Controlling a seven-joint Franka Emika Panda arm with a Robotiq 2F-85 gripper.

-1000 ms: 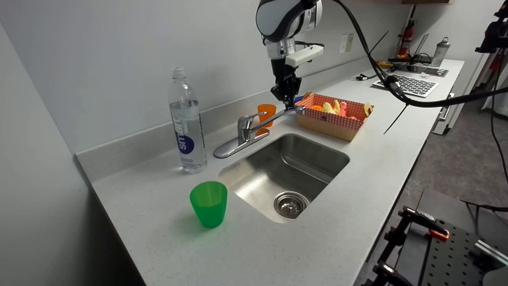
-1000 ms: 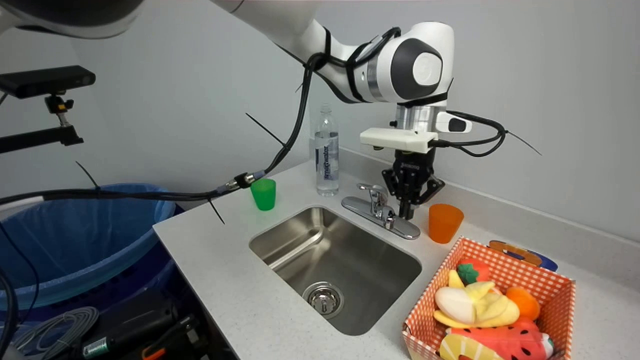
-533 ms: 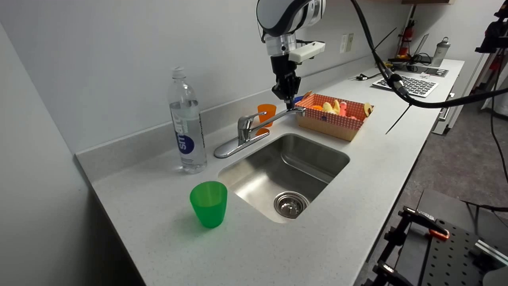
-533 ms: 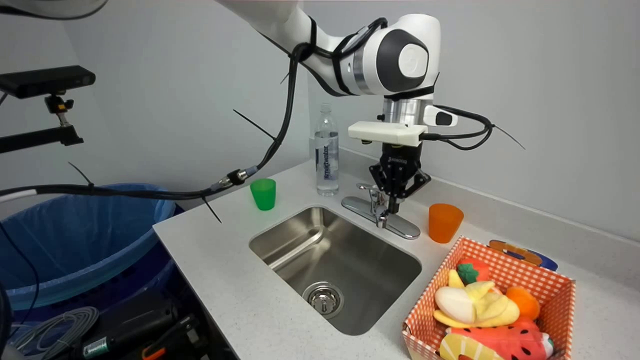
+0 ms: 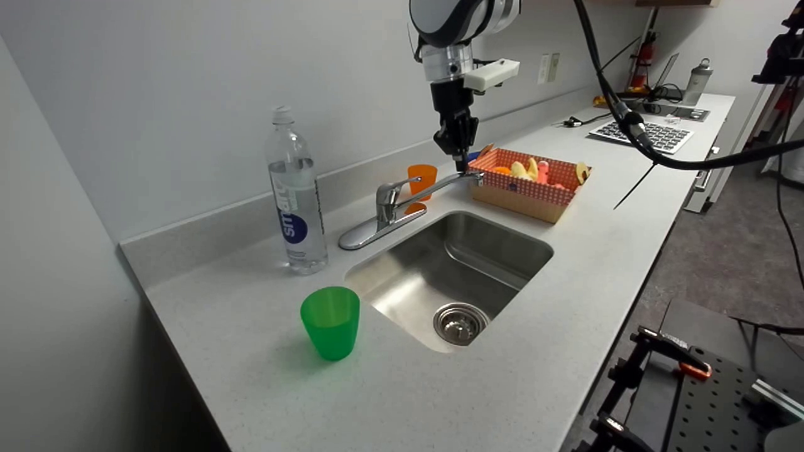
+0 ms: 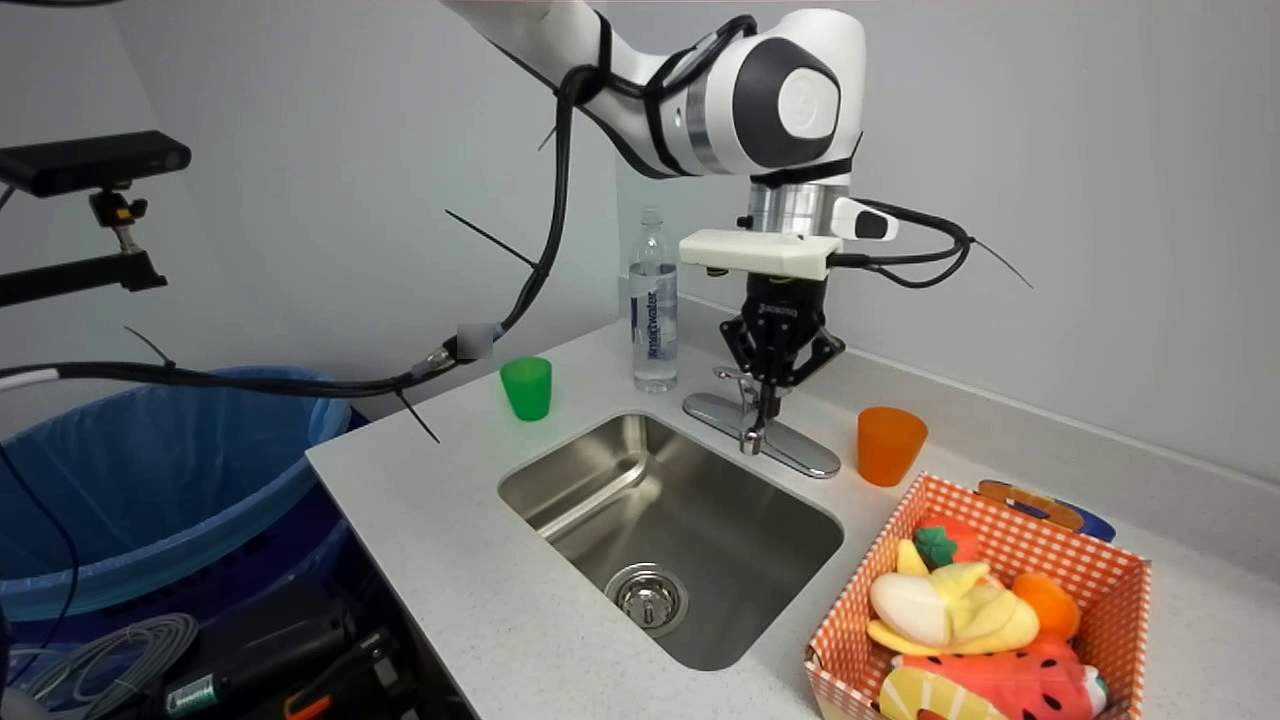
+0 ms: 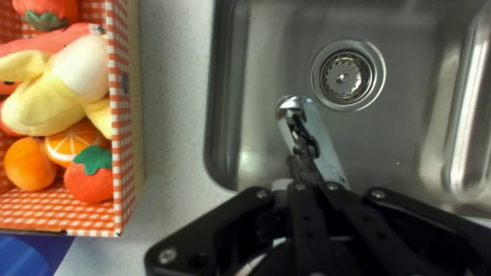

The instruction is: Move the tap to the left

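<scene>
The chrome tap [image 5: 384, 210] stands on its plate behind the sink, and its long spout reaches out toward the basket side. The spout's end also shows in an exterior view [image 6: 752, 441] and, over the sink, in the wrist view [image 7: 326, 143]. My gripper [image 5: 463, 167] points down beside the spout near its end. Its fingers are together with nothing between them, and they seem to touch the spout's side. It also shows in an exterior view [image 6: 768, 410] and in the wrist view [image 7: 302, 149]. In that exterior view the fingers hide part of the spout.
The steel sink [image 6: 700, 540] lies in front of the tap. A clear water bottle [image 5: 295, 207] and a green cup [image 5: 331, 323] stand at one end. An orange cup [image 6: 890, 447] and a checked basket [image 6: 1110, 600] of toy fruit stand at the other side.
In an exterior view my gripper has moved left, and the spout's end has swung left with it. The tap's base, the cups and the basket have not moved.
</scene>
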